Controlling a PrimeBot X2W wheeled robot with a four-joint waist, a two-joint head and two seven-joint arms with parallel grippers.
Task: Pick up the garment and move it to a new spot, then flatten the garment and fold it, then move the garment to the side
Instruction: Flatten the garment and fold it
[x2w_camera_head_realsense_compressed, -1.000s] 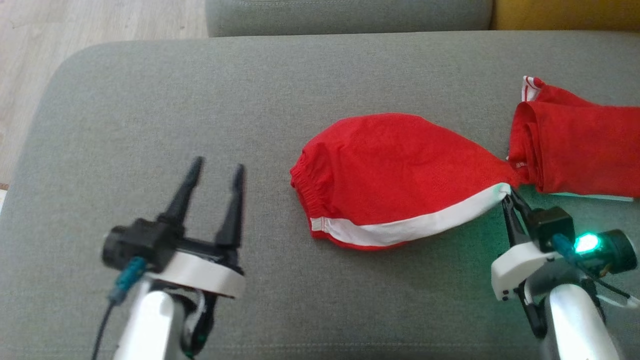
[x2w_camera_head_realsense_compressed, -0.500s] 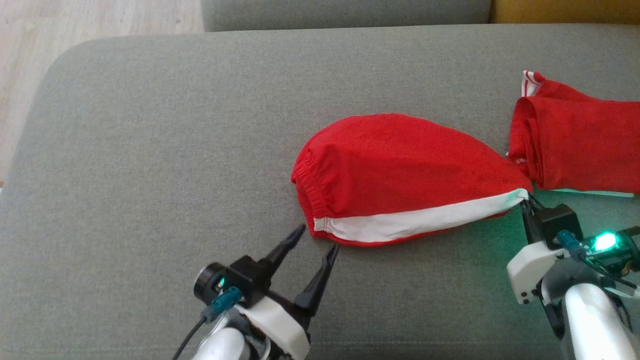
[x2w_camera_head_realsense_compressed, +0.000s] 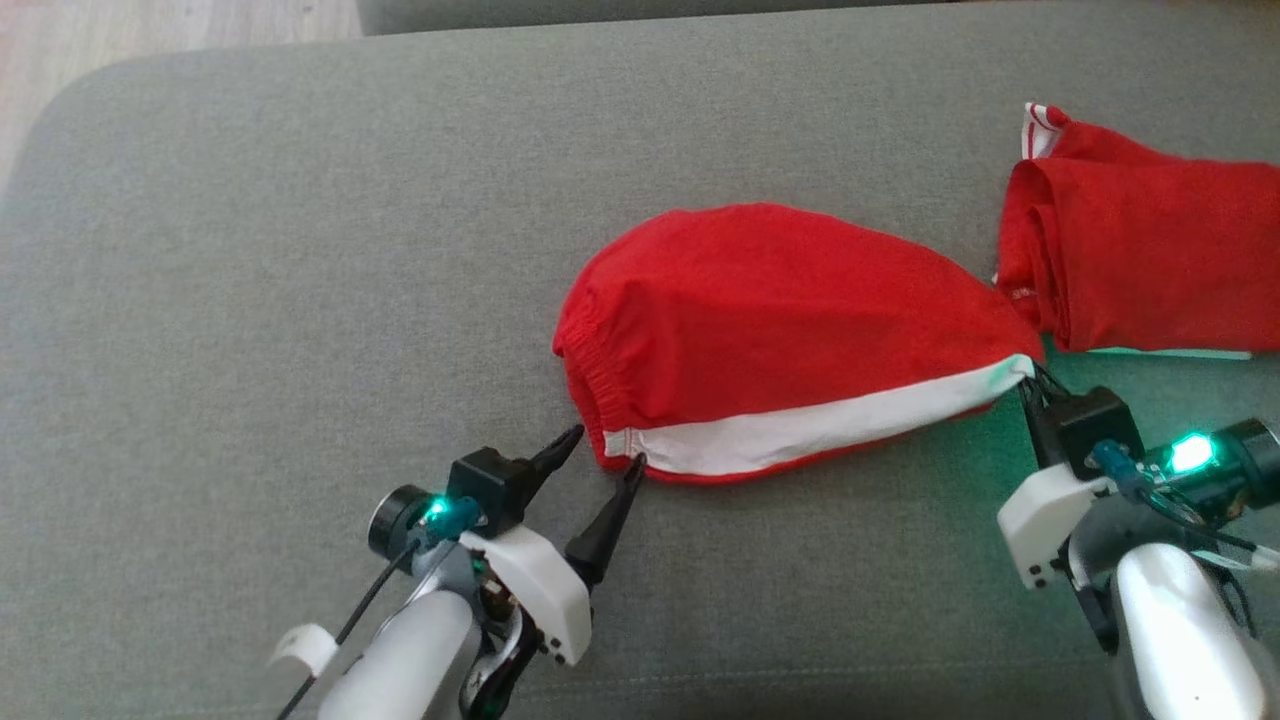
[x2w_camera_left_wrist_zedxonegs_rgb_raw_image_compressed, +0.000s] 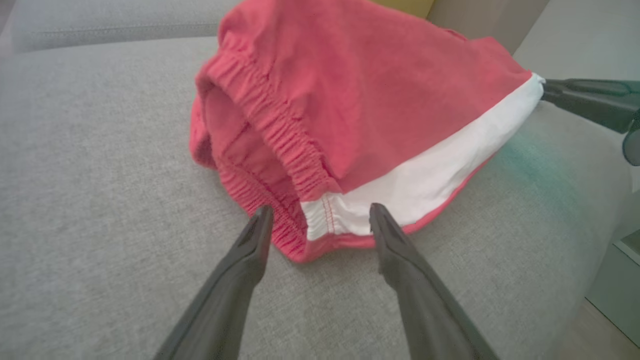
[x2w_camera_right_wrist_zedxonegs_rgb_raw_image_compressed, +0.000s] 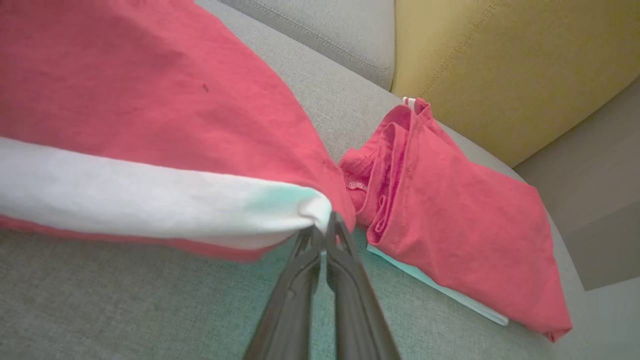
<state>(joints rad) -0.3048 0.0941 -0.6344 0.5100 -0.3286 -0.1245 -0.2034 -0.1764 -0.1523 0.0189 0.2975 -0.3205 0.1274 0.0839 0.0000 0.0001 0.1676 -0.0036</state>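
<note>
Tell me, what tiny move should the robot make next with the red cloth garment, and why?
Probably ease the left gripper forward slightly and close it on the elastic waistband corner of the red cloth garment with a white stripe: its open jaws straddle that corner, while the right gripper pinches the stripe's far end.

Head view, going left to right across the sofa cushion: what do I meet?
left gripper → red shorts with the white stripe → folded red garment

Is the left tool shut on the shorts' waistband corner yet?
No: the left tool stands open, its fingers straddling the white-striped waistband corner of the red shorts without pinching it.
</note>
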